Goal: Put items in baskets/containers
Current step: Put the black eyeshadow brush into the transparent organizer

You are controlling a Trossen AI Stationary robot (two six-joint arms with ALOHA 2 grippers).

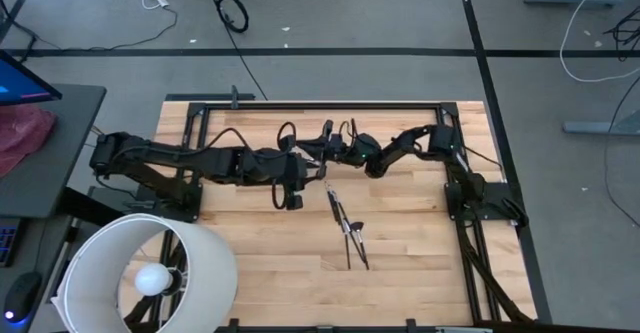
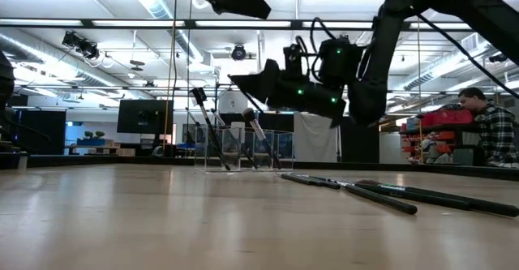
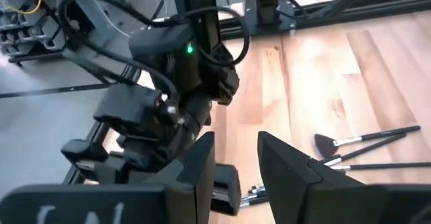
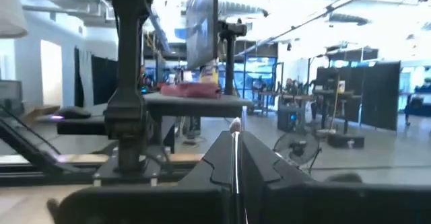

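Note:
Several slim dark makeup brushes point(image 1: 347, 228) lie flat on the wooden table near its middle; the low view point(image 2: 365, 193) and the left wrist view point(image 3: 363, 143) show them too. A clear plastic cup point(image 2: 243, 150) stands behind them with a few brushes leaning in it, tips up. My right gripper point(image 2: 241, 79) hangs level above the cup, shut on a thin brush. My left gripper point(image 3: 236, 163) is open and meets the right one over the table's far middle point(image 1: 305, 168), touching nothing. My right gripper point(image 4: 236, 143) pinches a thin brush between its two shut fingers. The brush runs along the fingers, and its small pale tip point(image 4: 234, 124) sticks out past the fingertips. The fingers are level and point toward the table's left side. The brush is lifted clear of the table.
A big white lampshade point(image 1: 150, 273) with a bulb sits at the table's near left corner. A black frame rail point(image 1: 320, 103) runs along the far edge and down both sides. A person point(image 2: 486, 128) sits in the room beyond the table. Bare wood lies near the front edge.

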